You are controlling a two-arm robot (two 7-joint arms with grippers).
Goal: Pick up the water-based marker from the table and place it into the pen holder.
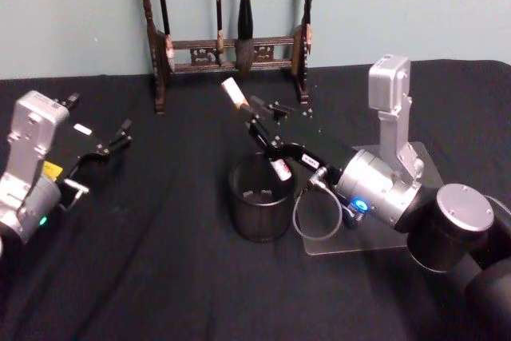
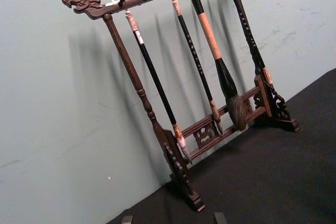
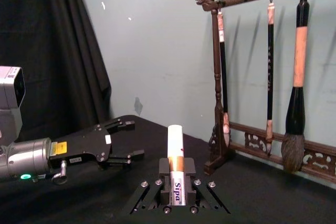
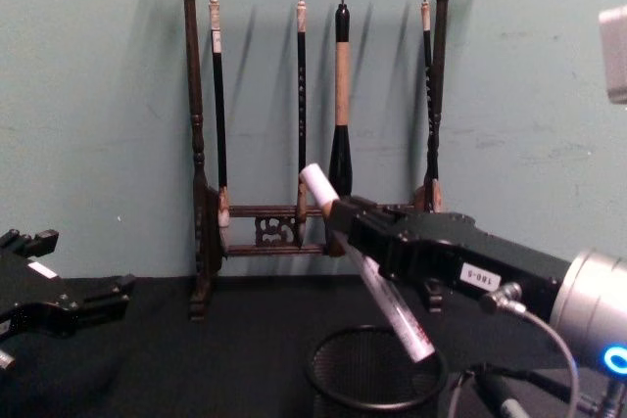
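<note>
One arm working. Right gripper (image 1: 262, 127) pinches a white water-based marker (image 4: 390, 312) near its upper end. The marker is tilted, upper end leaning to the robot's left, lower tip over the mouth of the round black wire-mesh pen holder (image 1: 259, 215), about at its rim. The holder stands on the black-cloth tabletop (image 1: 160, 277), in front of the tall dark wooden brush rack (image 4: 196, 144). Left gripper (image 1: 112, 143), fingers spread, hovers well apart at left.
</note>
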